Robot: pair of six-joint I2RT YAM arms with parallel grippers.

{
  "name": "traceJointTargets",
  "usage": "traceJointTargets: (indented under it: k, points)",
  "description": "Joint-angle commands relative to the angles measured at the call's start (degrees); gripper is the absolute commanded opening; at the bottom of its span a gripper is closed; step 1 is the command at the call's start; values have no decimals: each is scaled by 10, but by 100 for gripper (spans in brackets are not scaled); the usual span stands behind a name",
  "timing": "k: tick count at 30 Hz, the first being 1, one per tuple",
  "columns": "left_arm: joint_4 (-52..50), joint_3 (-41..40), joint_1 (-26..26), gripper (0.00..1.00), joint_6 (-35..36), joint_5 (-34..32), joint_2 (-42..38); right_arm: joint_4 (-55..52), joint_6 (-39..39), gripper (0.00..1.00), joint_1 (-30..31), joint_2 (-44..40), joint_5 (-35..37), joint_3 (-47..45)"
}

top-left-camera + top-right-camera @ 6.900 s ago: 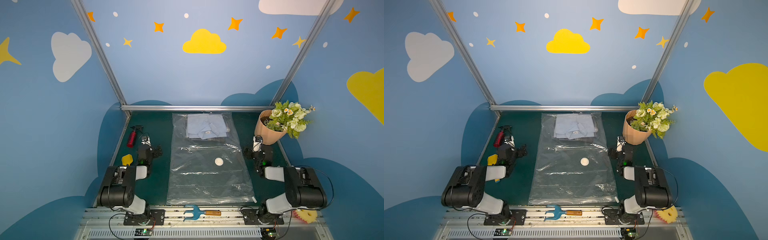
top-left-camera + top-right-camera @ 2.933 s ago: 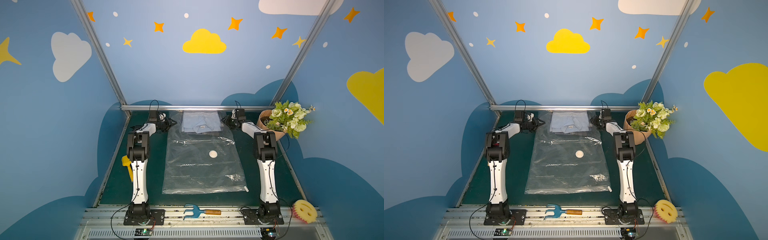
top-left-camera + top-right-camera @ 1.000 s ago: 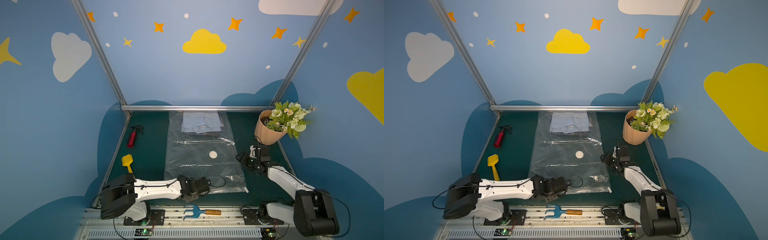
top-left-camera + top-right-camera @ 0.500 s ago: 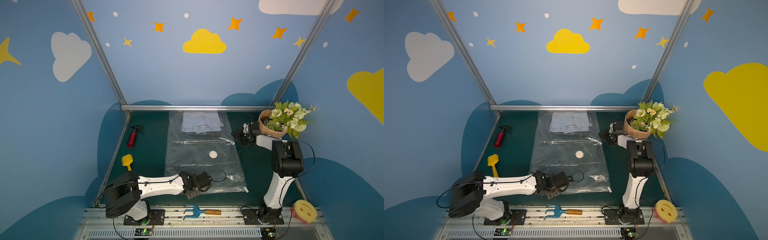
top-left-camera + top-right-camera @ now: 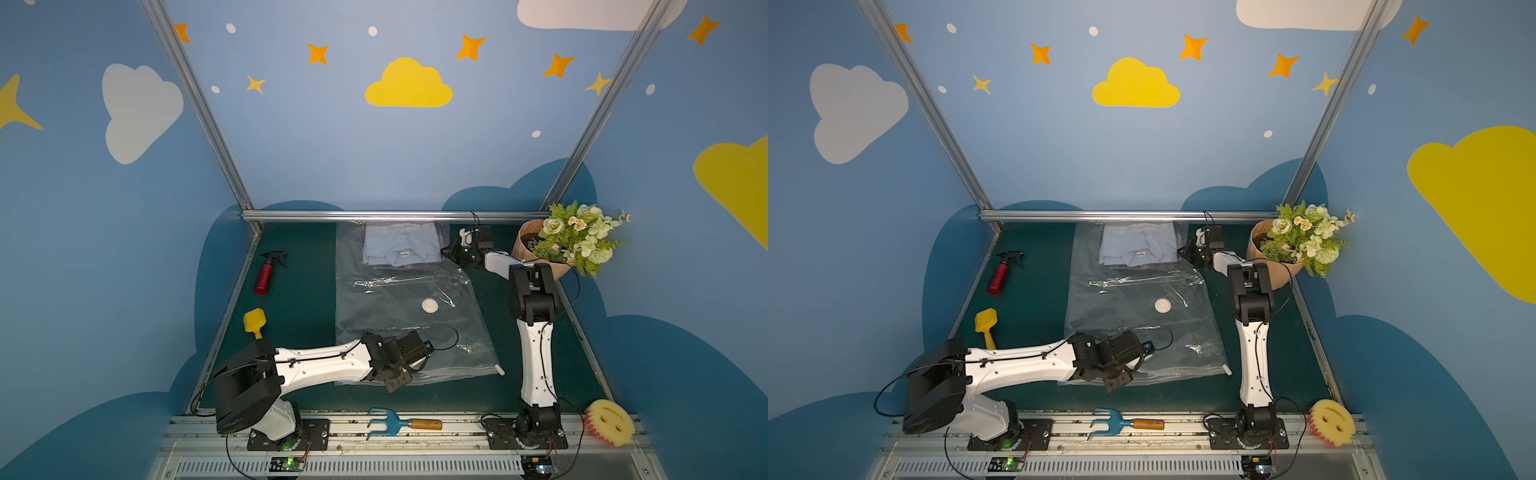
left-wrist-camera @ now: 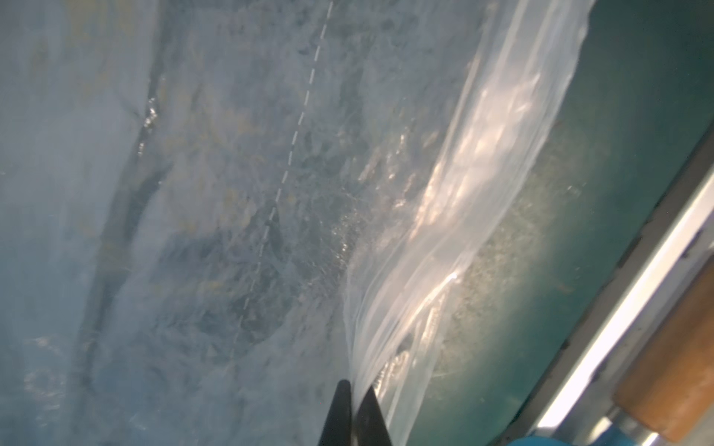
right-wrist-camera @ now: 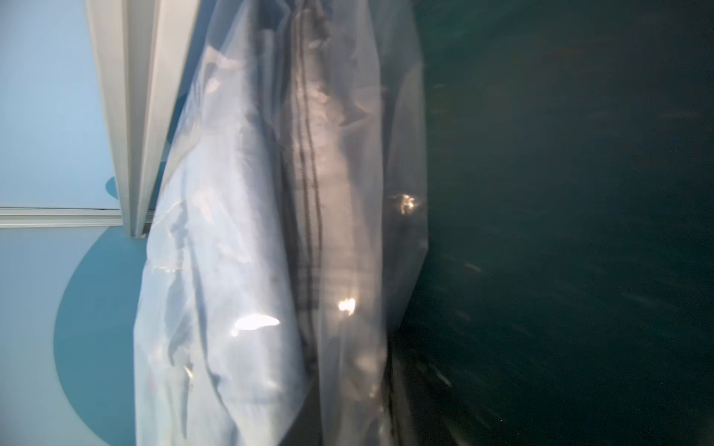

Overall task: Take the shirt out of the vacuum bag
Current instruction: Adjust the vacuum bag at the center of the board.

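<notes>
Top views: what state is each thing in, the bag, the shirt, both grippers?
Large clear plastic vacuum bag: flat on table, near zip edge pinched.
Folded light-blue shirt: inside bag, far end.
Left gripper: shut on bag's edge.
Right gripper: beside shirt end of bag; open or shut unclear.

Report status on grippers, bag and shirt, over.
Left gripper shut on vacuum bag, near zip edge. Right gripper at bag's far-right edge beside shirt, jaws unclear. Shirt folded inside. Flower pot close by right arm.
</notes>
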Motion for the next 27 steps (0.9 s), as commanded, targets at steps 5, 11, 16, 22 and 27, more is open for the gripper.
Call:
traceJointTargets:
  k: [5,11,16,22,27]
  points:
    - [39,36,9,3,-60,96,39,-72,13,20,59,87,-42,138]
    - [107,4,12,3,-111,91,45,-100,16,31,76,120,-22,219]
    - [128,-5,25,3,-114,68,36,-138,-11,47,53,81,8,250]
    - [151,-14,46,3,-109,63,7,-141,-90,50,26,-96,72,137]
    - [159,0,58,3,-102,71,-4,-124,-119,50,17,-282,80,-39]
